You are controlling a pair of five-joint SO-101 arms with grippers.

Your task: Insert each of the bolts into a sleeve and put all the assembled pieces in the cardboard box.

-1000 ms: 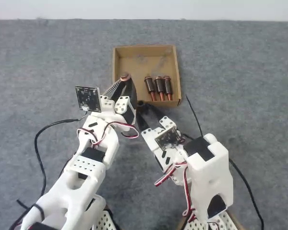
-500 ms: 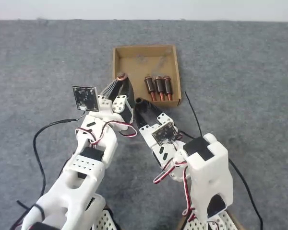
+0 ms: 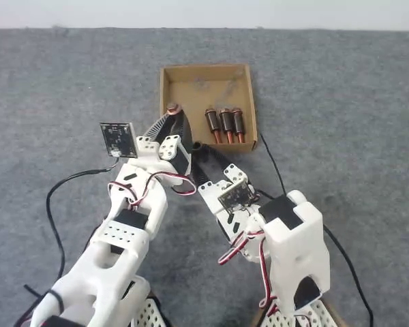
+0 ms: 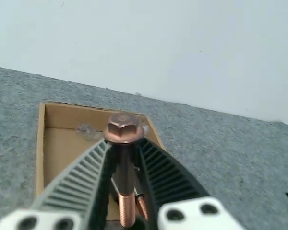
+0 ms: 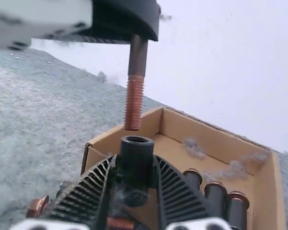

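Grey carpet (image 3: 341,102) covers the table, with a white wall (image 4: 182,48) behind it. The bolt (image 4: 122,158) is in my left gripper (image 4: 124,143). My fingers are clamped on its shank, the hex head is above the tips and the threaded end points down. In the right wrist view the bolt's (image 5: 133,110) threaded tip hangs just above the open mouth of the sleeve (image 5: 134,163), roughly in line with it and not inside it. The sleeve is black and stands upright, and my right gripper (image 5: 134,160) is closed tight around it.

In the high view the bolt head (image 3: 172,107) is over the left side of the cardboard box (image 3: 165,88). The sleeve (image 3: 198,145) is just outside the box's near wall, and my two grippers are close together there. Three assembled pieces (image 3: 225,122) lie side by side in the box at its near right, touching or almost touching, with their dark sleeve ends toward the far wall. The far part of the box floor is bare apart from some fluff. A black cable (image 3: 273,163) runs over the carpet from near the box's right corner back toward my right arm.
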